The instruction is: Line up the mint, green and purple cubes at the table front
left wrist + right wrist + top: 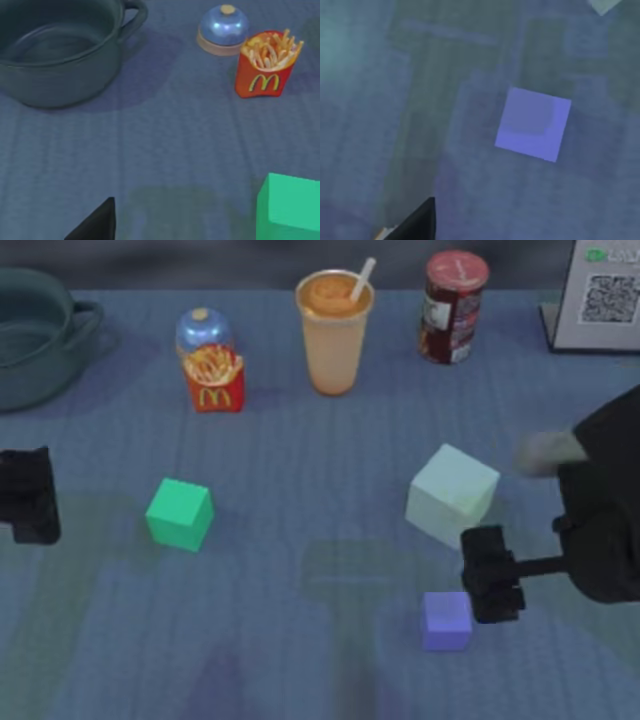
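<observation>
Purple cube [446, 620] beside right gripper [492, 575] (above table [300, 470]), mint cube [452, 494] near.

Along the far edge you have a dark teal pot [35, 335] at left, then a blue bell [203, 330] behind a fries carton [214, 380], an orange drink cup [334, 332], a red can [453, 308], and a QR-code sign [598, 298].

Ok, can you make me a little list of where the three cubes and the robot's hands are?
mint cube: right side of table, mid depth
green cube: left side, alone
purple cube: front right, nearer the front than mint
lined up: not yet
right gripper: just beside purple cube, holding nothing
left gripper: parked at left edge
behind: pot, bell, fries, drink cup, can
</observation>
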{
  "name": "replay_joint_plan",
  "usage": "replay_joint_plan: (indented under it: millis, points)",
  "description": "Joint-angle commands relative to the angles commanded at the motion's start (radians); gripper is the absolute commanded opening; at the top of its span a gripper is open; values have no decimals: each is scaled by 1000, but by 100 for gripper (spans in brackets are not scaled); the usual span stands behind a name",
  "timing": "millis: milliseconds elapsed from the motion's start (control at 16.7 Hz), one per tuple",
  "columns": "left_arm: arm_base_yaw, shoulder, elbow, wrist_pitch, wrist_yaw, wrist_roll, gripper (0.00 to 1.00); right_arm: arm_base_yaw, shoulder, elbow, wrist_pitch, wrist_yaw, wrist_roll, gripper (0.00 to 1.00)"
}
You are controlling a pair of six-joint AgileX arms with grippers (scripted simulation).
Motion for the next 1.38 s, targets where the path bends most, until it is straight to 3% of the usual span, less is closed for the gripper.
replay_joint_plan:
  millis: [480, 960, 1380]
  points:
    - [-124, 850, 596, -431, 1, -15, 100, -283, -758, -552, 382, -16, -264, 100]
    - [-202, 1354, 1002, -690, 1, -24, 100, -605, -1168, -805, 651, 1, -441, 100]
    - [-204, 1396, 1041, -711, 0, -25, 100, -643, -1202, -823, 678, 3, -457, 100]
